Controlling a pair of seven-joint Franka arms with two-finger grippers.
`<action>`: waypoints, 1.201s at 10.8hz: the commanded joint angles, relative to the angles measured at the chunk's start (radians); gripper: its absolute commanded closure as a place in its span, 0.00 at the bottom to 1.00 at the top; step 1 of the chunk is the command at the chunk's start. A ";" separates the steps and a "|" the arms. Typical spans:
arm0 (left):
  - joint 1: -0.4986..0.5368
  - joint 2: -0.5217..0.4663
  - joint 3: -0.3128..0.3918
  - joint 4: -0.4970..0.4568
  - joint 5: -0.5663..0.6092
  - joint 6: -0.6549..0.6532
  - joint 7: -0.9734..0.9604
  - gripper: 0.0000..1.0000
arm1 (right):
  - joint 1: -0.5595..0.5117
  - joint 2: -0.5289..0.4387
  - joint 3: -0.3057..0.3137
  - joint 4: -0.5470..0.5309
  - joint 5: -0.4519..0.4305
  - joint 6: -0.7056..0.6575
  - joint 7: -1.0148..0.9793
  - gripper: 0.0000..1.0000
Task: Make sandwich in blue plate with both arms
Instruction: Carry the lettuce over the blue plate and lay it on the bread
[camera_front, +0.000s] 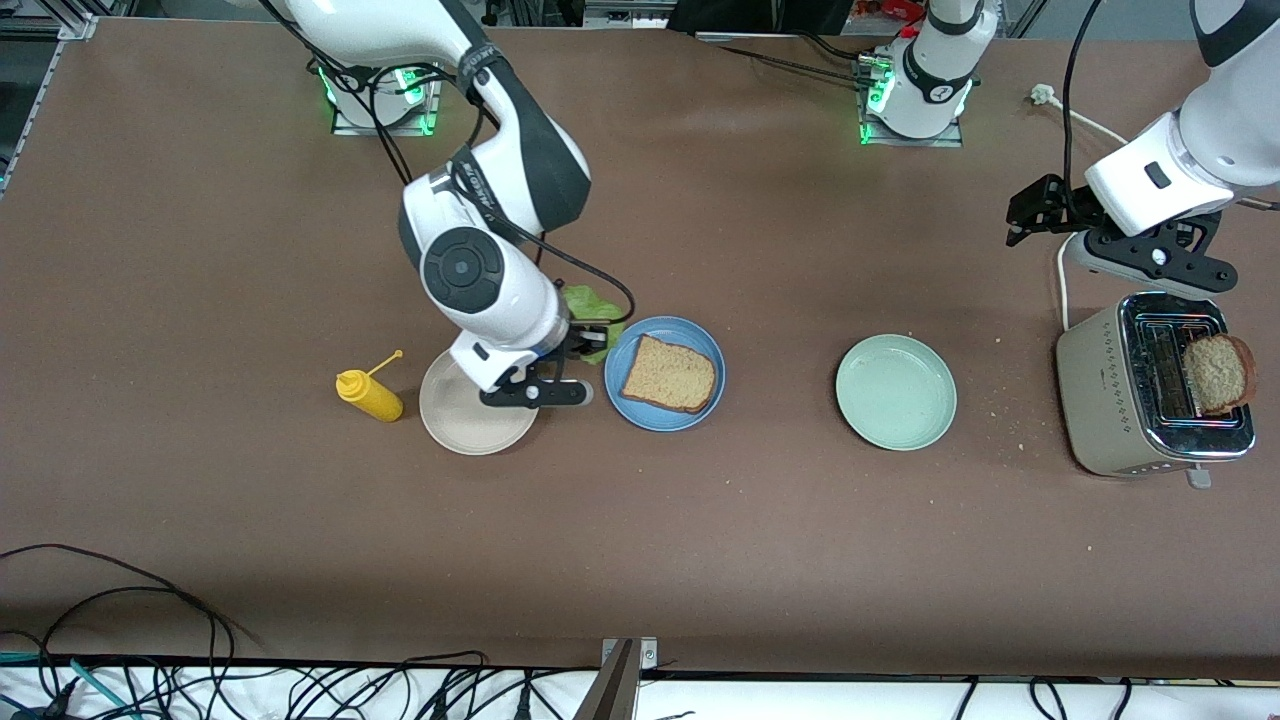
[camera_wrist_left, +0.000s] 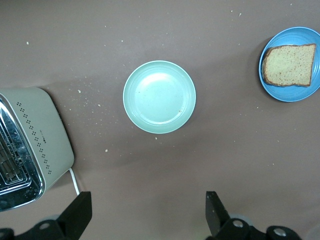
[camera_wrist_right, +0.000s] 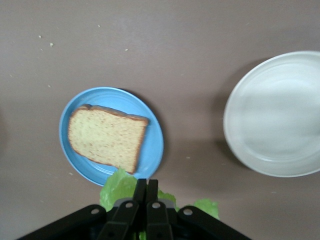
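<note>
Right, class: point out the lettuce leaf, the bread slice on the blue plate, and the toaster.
lettuce leaf (camera_wrist_right: 116, 186), right wrist view, its ruffled edge.
bread slice (camera_front: 670, 374), front view, its middle.
toaster (camera_front: 1100, 400), front view, its beige side wall.

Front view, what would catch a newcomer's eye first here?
The blue plate mid-table with one bread slice on it, and the right gripper beside it, jaws shut on a lettuce leaf. At the left arm's end, another slice sticks up from the toaster.

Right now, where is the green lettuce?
The lettuce leaf is pinched in the right gripper, in the air over the table beside the blue plate that holds one bread slice, with the beige plate close by.
</note>
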 joint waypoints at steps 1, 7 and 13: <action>0.002 -0.010 0.004 -0.009 -0.021 0.009 0.008 0.00 | 0.062 0.147 -0.017 0.144 0.055 0.104 0.196 1.00; 0.002 -0.010 0.004 -0.009 -0.021 0.009 0.008 0.00 | 0.116 0.300 -0.017 0.165 0.050 0.353 0.259 1.00; 0.002 -0.010 0.004 -0.009 -0.021 0.009 0.010 0.00 | 0.143 0.340 -0.046 0.156 0.032 0.448 0.249 0.00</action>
